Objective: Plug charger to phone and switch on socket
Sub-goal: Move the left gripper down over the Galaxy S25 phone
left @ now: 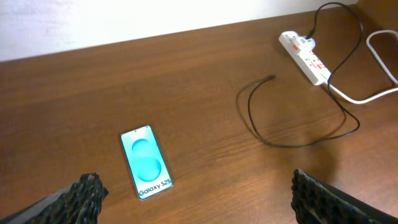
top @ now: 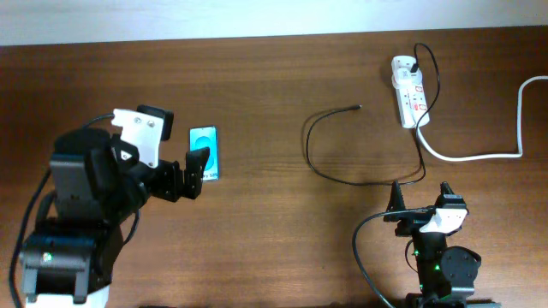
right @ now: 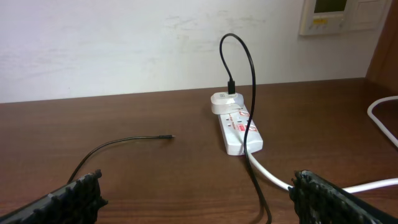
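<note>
Phone (left: 145,162) is far left on the table (top: 274,68), flat, screen up, just in front of the left gripper (top: 197,169). That claw is spread wide with nothing in it, one finger reaching over the phone's near corner in the overhead view. Open wood to its right, plenty of room to slide or turn it. Charger (top: 308,154) loops mid-table with its plug tip (top: 357,107) lying free, well apart from the phone, so nothing is plugged yet. Right gripper (top: 420,195) is also wide open and empty, sitting right by the cable's near run. Socket (top: 409,94) lies close to the table's far edge, with the charger's adapter in its far end and the thick white cord (top: 479,156) trailing right. Risks, as I judge them: the thin tip slips or twists in a pinch, the flat phone skids when pushed with little edge to grab, and a hard tug on the cable drags the strip or snags the right arm.
</note>
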